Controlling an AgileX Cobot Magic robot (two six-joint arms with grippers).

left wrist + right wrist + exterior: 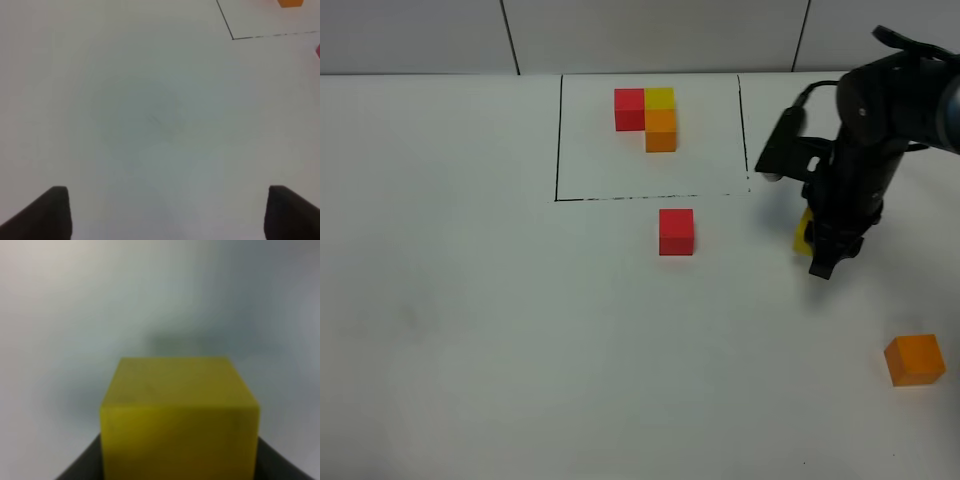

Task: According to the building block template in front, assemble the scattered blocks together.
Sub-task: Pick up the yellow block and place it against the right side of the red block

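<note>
Clamping the plain matte yellow cube point(180, 410) in the right gripper point(823, 262), to the right of the loose matte red cube point(676, 231). Probably handling as light, rigid and smooth, so pinching opposite flat faces. Spreading the left gripper point(165, 215) wide over the white table point(150, 100).

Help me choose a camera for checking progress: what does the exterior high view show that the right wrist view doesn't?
Only exterior high: the building block template inside the black outline, the red cube, the orange cube. Only right wrist: the yellow cube close up, top and near face, between dark gripper fingers. Both: the yellow cube in the right gripper, and white table.
</note>
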